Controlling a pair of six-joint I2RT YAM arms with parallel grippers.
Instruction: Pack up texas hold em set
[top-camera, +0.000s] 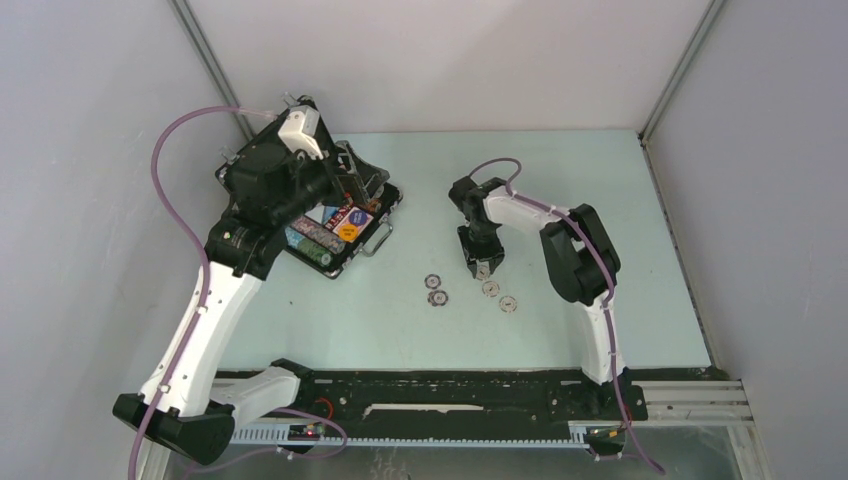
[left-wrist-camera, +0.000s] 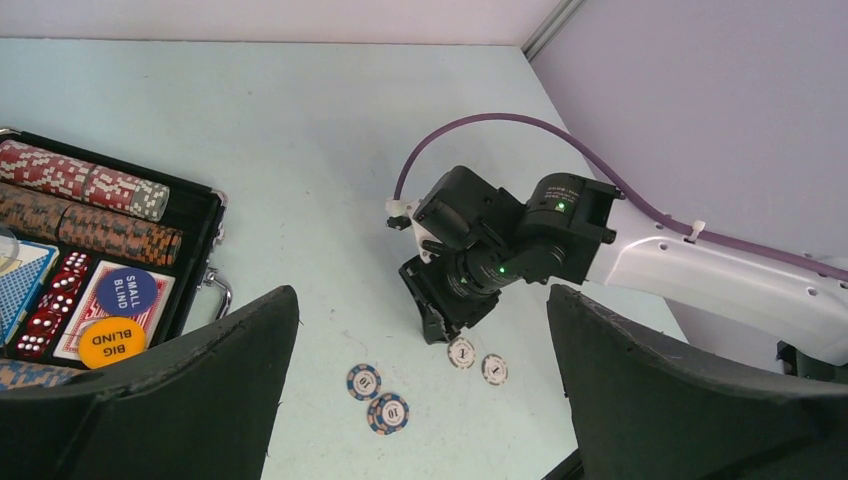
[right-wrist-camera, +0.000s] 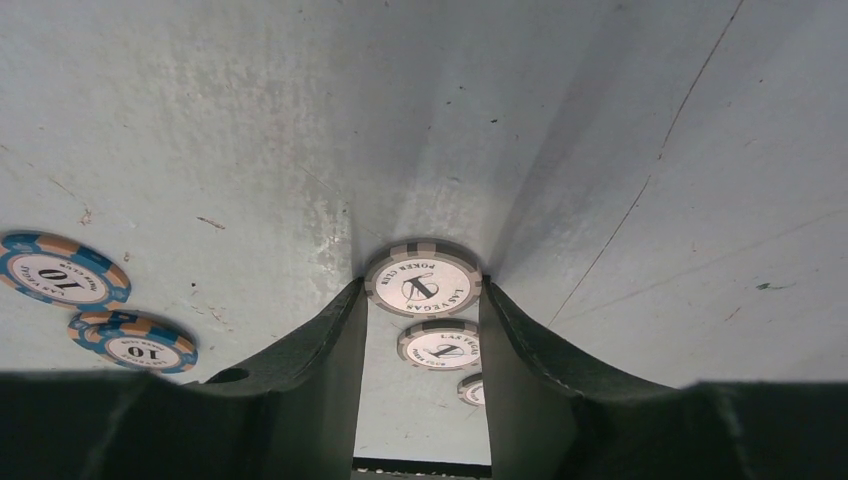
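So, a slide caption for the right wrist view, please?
Right claw pinching a white chip on the table; three blue chips at left.

Light: bright, even.
Shadows: soft grey wedges beside the right tool (right-wrist-camera: 422, 290) on the pale green bench (right-wrist-camera: 600, 120).
Focus: white round poker chip (right-wrist-camera: 422, 280) sharp; near fingers (left-wrist-camera: 200, 400) of the left tool (left-wrist-camera: 420, 300) blurred.

Open black rectangular silver-edged case (left-wrist-camera: 203, 250) far left on pale table (top-camera: 560, 200), holding chip rows (left-wrist-camera: 85, 180), cards (left-wrist-camera: 22, 285) and dice (left-wrist-camera: 62, 285). Right of it, nearer: three blue-and-orange round chips (top-camera: 437, 297). Farther right, one grey-and-white round chip (right-wrist-camera: 423, 279) between right gripper (right-wrist-camera: 423, 285) fingers, two more nearer and to its right.
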